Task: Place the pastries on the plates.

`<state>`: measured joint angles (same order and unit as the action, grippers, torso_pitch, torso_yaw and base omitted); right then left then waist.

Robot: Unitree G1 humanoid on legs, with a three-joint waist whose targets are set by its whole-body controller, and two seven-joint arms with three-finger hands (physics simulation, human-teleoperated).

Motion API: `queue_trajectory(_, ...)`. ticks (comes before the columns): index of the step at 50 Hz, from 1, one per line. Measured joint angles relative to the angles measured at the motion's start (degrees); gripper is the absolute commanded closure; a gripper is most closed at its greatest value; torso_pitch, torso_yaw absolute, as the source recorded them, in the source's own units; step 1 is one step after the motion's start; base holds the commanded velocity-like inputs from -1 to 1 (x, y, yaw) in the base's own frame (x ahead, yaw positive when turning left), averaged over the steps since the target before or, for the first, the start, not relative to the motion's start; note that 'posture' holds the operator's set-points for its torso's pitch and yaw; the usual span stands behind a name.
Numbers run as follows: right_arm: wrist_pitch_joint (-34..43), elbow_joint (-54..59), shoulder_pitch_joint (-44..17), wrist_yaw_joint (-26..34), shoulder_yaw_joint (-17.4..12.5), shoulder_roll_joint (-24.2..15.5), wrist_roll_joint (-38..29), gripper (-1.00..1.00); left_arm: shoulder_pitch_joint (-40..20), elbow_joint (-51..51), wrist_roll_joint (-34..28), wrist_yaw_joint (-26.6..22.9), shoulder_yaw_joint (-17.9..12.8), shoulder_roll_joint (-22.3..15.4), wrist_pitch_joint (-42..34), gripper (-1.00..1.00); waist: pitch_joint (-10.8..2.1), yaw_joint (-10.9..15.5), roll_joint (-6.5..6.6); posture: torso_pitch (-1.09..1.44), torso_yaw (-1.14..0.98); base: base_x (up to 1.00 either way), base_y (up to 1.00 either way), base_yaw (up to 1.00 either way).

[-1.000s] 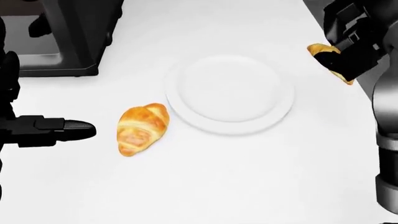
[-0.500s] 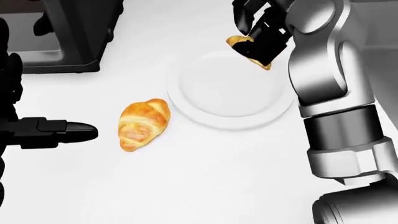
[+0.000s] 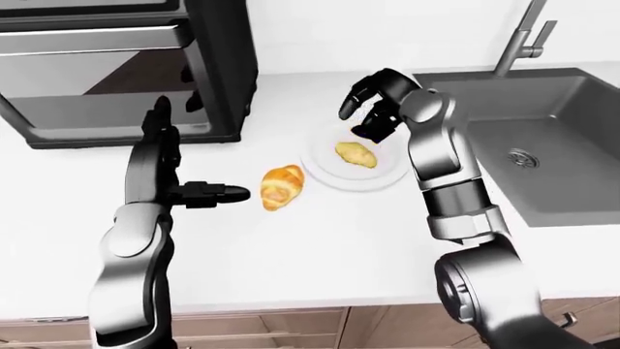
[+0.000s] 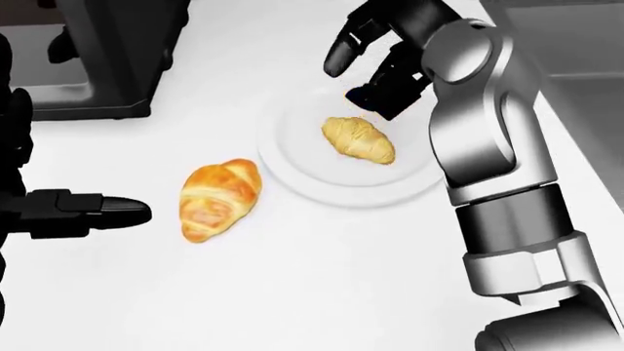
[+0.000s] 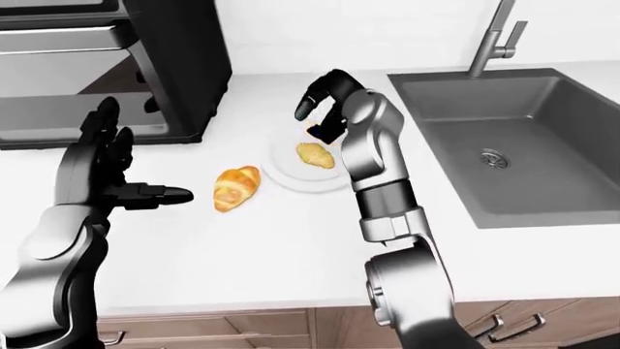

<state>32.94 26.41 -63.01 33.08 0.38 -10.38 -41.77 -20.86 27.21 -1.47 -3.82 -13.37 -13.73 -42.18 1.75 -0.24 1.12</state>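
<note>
A pale croissant (image 4: 358, 139) lies on the white plate (image 4: 298, 164) in the middle of the head view. Just above it hovers my right hand (image 4: 366, 62), open, fingers spread and off the pastry. A second, golden croissant (image 4: 219, 198) rests on the white counter, left of the plate and touching nothing. My left hand (image 4: 83, 208) stands open at the left edge, one finger pointing toward the golden croissant, a short gap away.
A dark oven (image 3: 116, 65) stands at the upper left on the counter (image 3: 320, 233). A grey sink (image 3: 543, 138) with a faucet (image 3: 523, 36) lies at the right. My right forearm (image 4: 497, 168) crosses the plate's right side.
My right hand carried the pale croissant leftward over the plate, then opened; the croissant now lies on the plate. The left hand and golden croissant stayed put.
</note>
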Motion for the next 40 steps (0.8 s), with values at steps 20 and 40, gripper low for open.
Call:
queue_trajectory(20,5.4,-8.6,-0.9,3.5,-1.8,-2.2,0.4,-1.00,-1.5,0.4,0.2,0.1,0.3,0.1,-1.4,-1.00,0.39,0.2,-0.08,0.00,0.00,0.00,0.00,0.00)
queue_trajectory(40,37.4,-55.4,4.1,32.9,-2.6,-14.1,-17.4,-1.00,-1.9,-1.2,1.3,0.9,1.3,0.6,-1.4,-1.00,0.95,0.2,-0.84,0.00,0.00,0.00,0.00,0.00)
